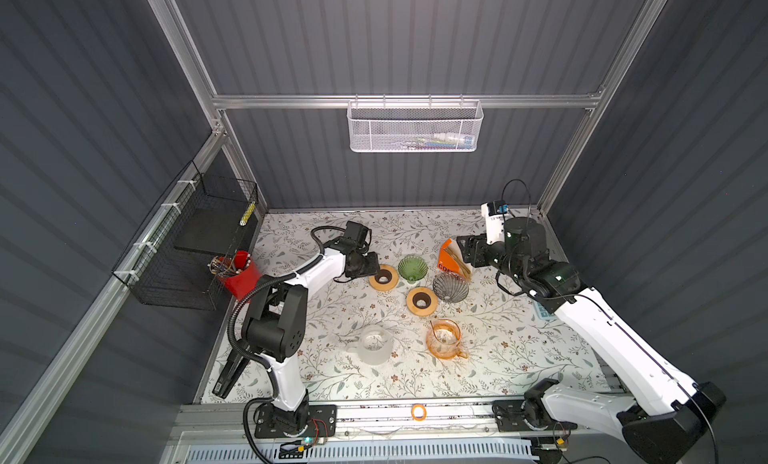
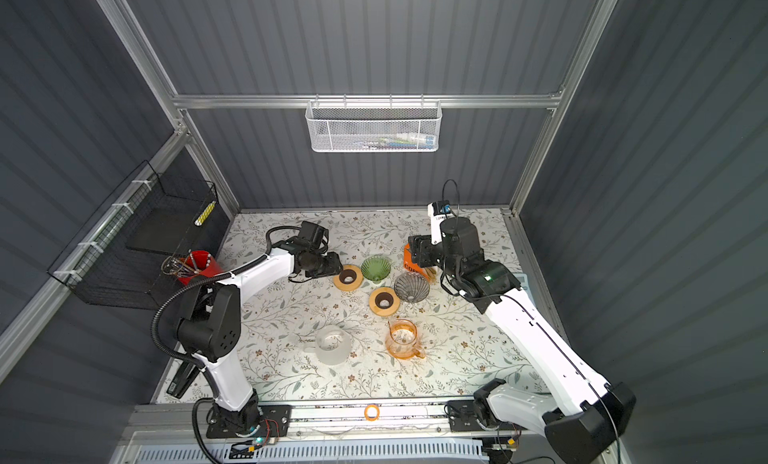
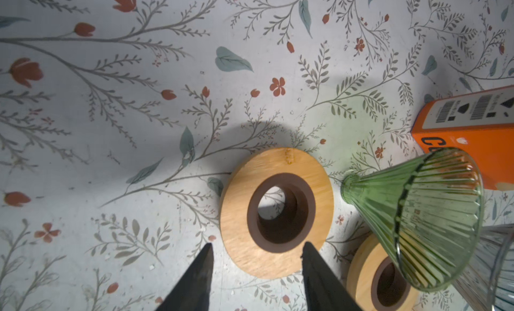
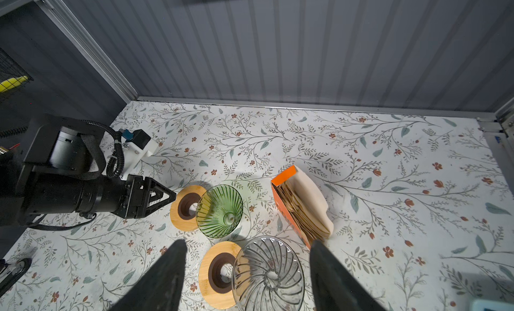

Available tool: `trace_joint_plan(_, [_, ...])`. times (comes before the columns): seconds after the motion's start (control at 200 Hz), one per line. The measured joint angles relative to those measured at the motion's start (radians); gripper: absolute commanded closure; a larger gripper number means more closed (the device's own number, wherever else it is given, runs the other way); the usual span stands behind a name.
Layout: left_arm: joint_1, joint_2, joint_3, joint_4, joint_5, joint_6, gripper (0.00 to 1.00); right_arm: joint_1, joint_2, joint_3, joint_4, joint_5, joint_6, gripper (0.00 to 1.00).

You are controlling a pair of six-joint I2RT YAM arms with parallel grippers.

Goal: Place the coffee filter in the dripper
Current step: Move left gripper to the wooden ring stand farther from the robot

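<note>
While right end effector (image 4: 247, 242) gapes, filters (image 4: 306, 203) lie near

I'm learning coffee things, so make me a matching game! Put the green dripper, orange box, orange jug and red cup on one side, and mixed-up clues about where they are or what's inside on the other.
Things:
1. green dripper
2. orange box
3. orange jug
4. red cup

Clues:
A. beside the frosted mug, near the front
B. far left, beside the black wire basket
C. empty, between a wooden ring and the box
D. open, paper filters inside

Pairs: 1-C, 2-D, 3-A, 4-B
</note>
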Motion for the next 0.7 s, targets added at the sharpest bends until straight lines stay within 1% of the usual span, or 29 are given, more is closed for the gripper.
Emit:
trace_joint_plan(0.21, [0.0, 0.067, 0.074, -0.034, -0.004, 0.017, 0.5, -0.001, 0.03, 0.0, 0.003, -0.004, -0.022, 0.28])
trace_joint_plan(0.495, [-0.007, 0.094, 0.083, -0.053, -0.022, 0.028, 0.51, -0.022, 0.031, 0.0, 0.005, -0.039, -0.026, 0.28])
trace_joint_plan(0.7, [-0.046, 0.126, 0.089, -0.067, -0.064, 0.036, 0.53, -0.042, 0.03, 0.0, 0.018, -0.066, -0.024, 0.28])
